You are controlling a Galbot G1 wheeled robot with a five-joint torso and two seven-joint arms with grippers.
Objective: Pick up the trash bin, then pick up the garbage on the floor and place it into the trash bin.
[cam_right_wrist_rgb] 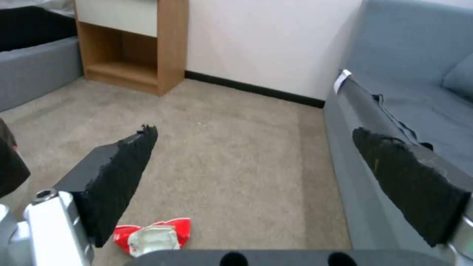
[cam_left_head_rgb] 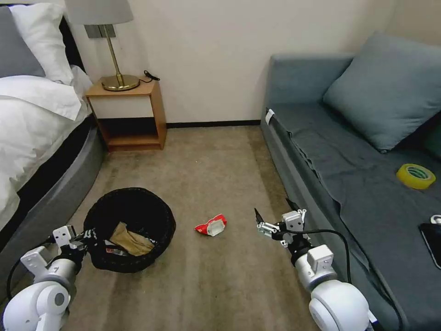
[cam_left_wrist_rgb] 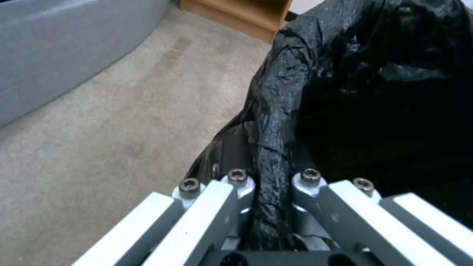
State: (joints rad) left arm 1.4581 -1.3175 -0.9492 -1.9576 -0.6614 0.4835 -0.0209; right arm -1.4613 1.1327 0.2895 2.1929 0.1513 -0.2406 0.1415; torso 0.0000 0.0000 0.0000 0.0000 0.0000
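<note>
Nearest, left gripper clamped tight on the liner rim of the trash bin, brown paper piece inside. Right gripper spread wide and empty, hanging beside the sofa. Between them on the carpet, red-and-white packet, nothing blocking it. Farther off, yellow tape roll on the sofa; nightstand and lamp by the wall.

Open carpet is left around the red-and-white packet — approach is unblocked from twelve and six o'clock. At nine o'clock the trash bin stands; at three o'clock — the sofa edge.
</note>
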